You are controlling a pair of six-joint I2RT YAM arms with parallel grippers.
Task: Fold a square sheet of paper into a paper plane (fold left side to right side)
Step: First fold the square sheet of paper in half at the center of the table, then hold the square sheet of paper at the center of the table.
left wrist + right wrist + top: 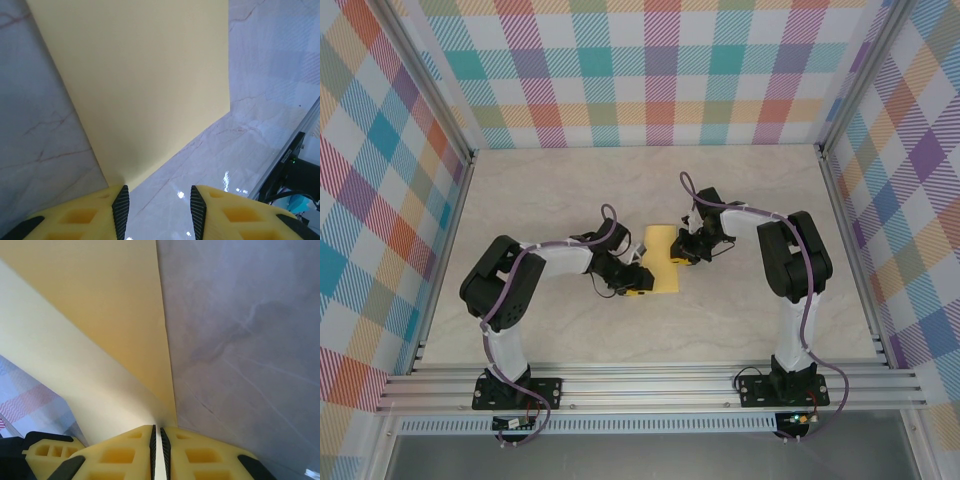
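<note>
Evidently the right end effector [157, 434] pinched the square sheet of paper [100, 300] at 3 o'clock for folding; the left end effector [157, 202], half-open and empty, perhaps steadied its 7 o'clock corner.

sheet of paper [660, 258]: plain yellow | table [570, 190]: pale beige marble (faint grey veins) | walls [660, 70]: pastel multicolour plaid

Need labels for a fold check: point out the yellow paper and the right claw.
yellow paper [658, 255]: top view, middle of the sheet.
right claw [157, 432]: right wrist view, between its fingertips.
</note>
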